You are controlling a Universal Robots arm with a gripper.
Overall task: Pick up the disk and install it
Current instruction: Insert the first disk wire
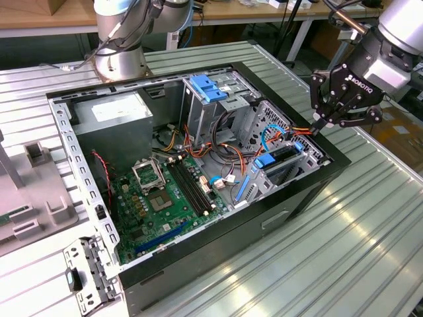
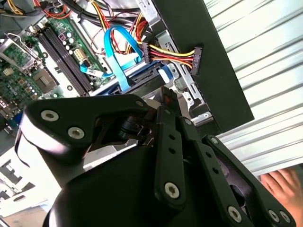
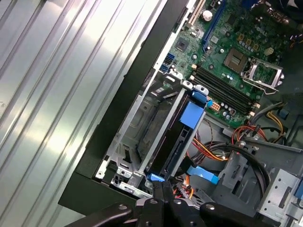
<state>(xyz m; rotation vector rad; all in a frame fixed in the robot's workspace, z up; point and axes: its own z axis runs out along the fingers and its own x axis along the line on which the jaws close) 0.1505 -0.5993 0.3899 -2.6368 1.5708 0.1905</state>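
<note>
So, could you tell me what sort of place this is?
Most likely a robotics lab or workshop: an open computer case lies on a ribbed metal table, the gripper hangs over its drive bay, and workbenches stand behind.

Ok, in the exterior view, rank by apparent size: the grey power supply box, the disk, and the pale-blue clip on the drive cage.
1. Grey power supply box, clearly largest.
2 and 3. Pale-blue clip and disk look too alike to rank; the disk stands edge-on in its bay, so only part shows.

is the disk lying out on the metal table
No, the disk sits upright in the drive bay inside the computer case.
</note>
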